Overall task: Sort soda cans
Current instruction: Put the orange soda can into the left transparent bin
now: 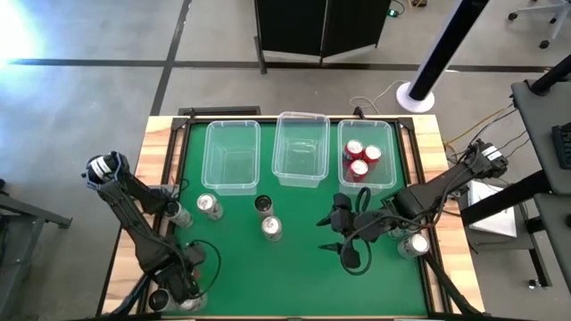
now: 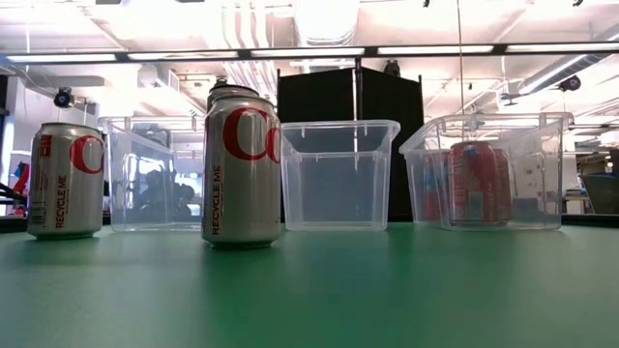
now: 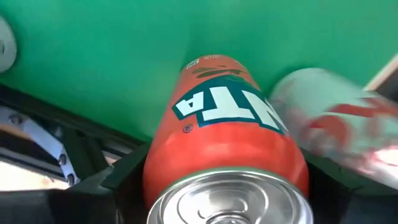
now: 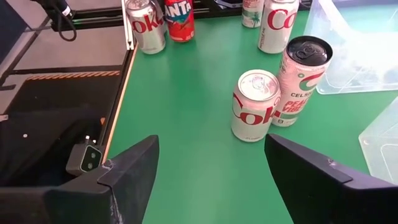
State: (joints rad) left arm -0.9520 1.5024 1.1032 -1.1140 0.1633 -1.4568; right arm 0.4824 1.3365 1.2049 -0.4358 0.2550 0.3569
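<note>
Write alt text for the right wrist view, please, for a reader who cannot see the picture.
The right gripper hangs open over the green table, facing a silver-white cola can that stands beside a taller, slim can with a black top. Farther off stand more silver-white cans and an orange can, and parts of clear bins show at one side.

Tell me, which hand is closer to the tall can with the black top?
The right. Its open hand sits just right of the tall can, across bare green mat. The left hand is at the table's near-left corner, closed around an orange can.
</note>
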